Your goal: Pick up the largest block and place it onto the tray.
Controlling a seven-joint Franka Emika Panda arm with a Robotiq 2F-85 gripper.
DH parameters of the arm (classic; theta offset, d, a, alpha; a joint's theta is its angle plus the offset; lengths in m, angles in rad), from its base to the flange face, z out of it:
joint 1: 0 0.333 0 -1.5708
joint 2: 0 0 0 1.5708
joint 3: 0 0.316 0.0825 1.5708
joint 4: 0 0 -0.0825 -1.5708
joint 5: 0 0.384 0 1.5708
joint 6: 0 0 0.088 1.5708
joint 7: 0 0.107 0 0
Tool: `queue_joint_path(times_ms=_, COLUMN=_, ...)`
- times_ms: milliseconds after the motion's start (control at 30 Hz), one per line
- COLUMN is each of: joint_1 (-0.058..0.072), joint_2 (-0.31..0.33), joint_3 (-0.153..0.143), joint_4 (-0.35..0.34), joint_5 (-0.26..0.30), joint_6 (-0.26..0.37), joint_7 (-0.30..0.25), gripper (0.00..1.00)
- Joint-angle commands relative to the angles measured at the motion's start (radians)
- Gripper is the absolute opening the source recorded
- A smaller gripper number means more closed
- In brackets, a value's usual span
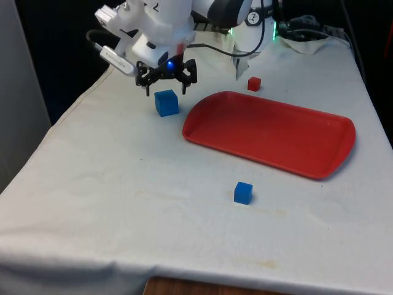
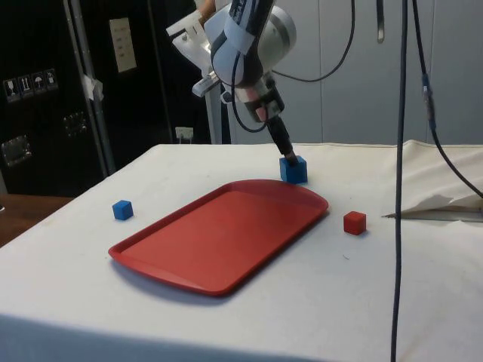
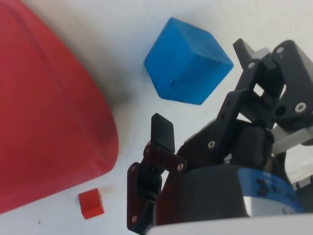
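Red, blue, white and black, all in plain unpatterned colour

We see the largest block (image 1: pixel 166 102) in solid bright blue, and the small block (image 1: pixel 243 192) in the same blue; the smallest block (image 1: pixel 254 83) is red, close in shade to the glossy red tray (image 1: pixel 319 157). The bench (image 1: pixel 110 203) wears a white cloth with a few faint brownish stains, the pincer (image 1: pixel 166 80) is black on a white arm (image 1: pixel 153 24), and the cabinets (image 2: pixel 45 90) are dark

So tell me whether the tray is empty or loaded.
Empty. The red tray carries no block; the large blue block sits on the cloth beside it.
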Motion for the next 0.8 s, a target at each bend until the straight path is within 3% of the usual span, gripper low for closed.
queue_joint_path(times_ms=0, joint_1=-0.01, joint_2=0.004, joint_3=0.008, joint_4=0.0, joint_5=0.009, joint_6=0.013, joint_7=-0.012, gripper=1.0)
queue_joint_path(times_ms=200, joint_1=-0.016, joint_2=0.034, joint_3=0.008, joint_4=0.003, joint_5=0.037, joint_6=0.028, joint_7=-0.05, gripper=1.0)
queue_joint_path(times_ms=233, joint_1=-0.006, joint_2=0.031, joint_3=0.0, joint_4=0.001, joint_5=0.029, joint_6=0.016, joint_7=-0.041, gripper=1.0)
queue_joint_path(times_ms=267, joint_1=-0.016, joint_2=0.039, joint_3=0.008, joint_4=0.004, joint_5=0.041, joint_6=0.03, joint_7=-0.055, gripper=1.0)
queue_joint_path(times_ms=333, joint_1=-0.017, joint_2=0.051, joint_3=0.008, joint_4=0.005, joint_5=0.051, joint_6=0.036, joint_7=-0.067, gripper=1.0)
queue_joint_path(times_ms=433, joint_1=-0.016, joint_2=0.058, joint_3=0.006, joint_4=0.005, joint_5=0.054, joint_6=0.038, joint_7=-0.071, gripper=1.0)
queue_joint_path(times_ms=500, joint_1=-0.008, joint_2=0.059, joint_3=0.0, joint_4=0.004, joint_5=0.049, joint_6=0.031, joint_7=-0.065, gripper=1.0)
queue_joint_path(times_ms=533, joint_1=-0.013, joint_2=0.058, joint_3=0.003, joint_4=0.005, joint_5=0.054, joint_6=0.036, joint_7=-0.07, gripper=1.0)
queue_joint_path(times_ms=667, joint_1=-0.01, joint_2=0.059, joint_3=0.001, joint_4=0.005, joint_5=0.052, joint_6=0.034, joint_7=-0.067, gripper=1.0)
queue_joint_path(times_ms=767, joint_1=-0.008, joint_2=0.06, joint_3=-0.001, joint_4=0.005, joint_5=0.05, joint_6=0.031, joint_7=-0.065, gripper=0.69)
